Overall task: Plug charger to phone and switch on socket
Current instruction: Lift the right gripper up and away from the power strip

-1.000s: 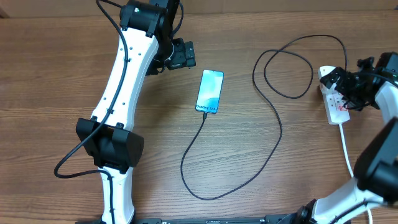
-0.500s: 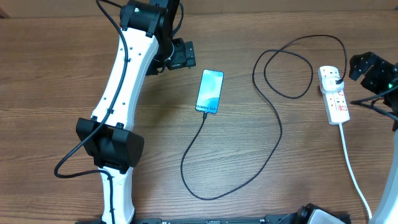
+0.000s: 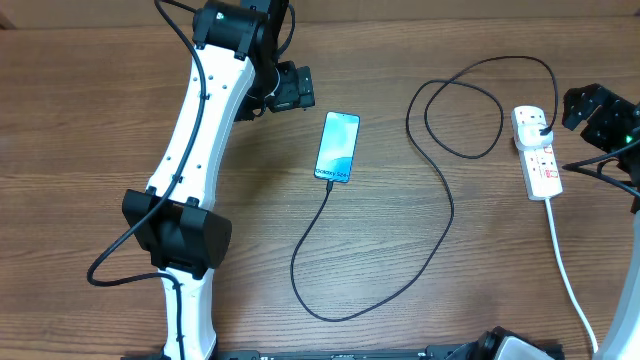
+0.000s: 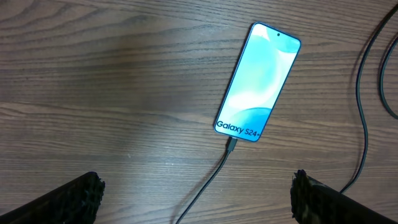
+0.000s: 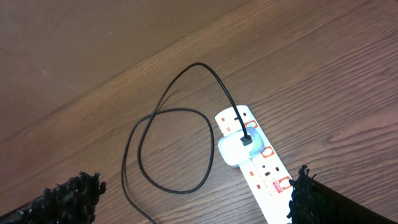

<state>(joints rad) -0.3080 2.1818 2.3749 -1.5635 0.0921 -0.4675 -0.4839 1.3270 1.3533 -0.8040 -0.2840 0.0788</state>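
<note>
Where the phone (image 3: 338,147) sits, overhead: flat and face up mid-counter (image 3: 480,300), just right of the left gripper (image 3: 290,88).
Charger, overhead: the charger (image 3: 452,212) leaves the phone's lower end, swings round near the front edge, then loops up to the socket (image 3: 540,160) at far right.
Right gripper, overhead: the right gripper (image 3: 598,115) hangs just beside the socket, on its right, not touching it.
Left wrist, gripper: spread wide, nothing in it, phone lying ahead of it.
Left wrist, connector tip: the connector tip (image 4: 231,144) looks seated in the phone's bottom edge, right under the "Galaxy S24+" text.
Left wrist, phone feel: slim and glossy, so probably slippery. If it needs steadying I'd pinch the long dark edges, not the glass.
Right wrist, gripper: also spread and empty, with the socket below toward the right.
Right wrist, adapter block: a white adapter block (image 5: 231,149) sits in the socket with the cable's black end in it.
Right wrist, red switches: the red switches (image 5: 268,152) are tiny. Honestly can't tell on or off.
Socket feel: light plastic, so I'd bet it skates on the wood. Push straight down on the rocker with one fingertip.
Cable feel: thin, floppy and light. Grab the stiff ends, never the cord.
</note>
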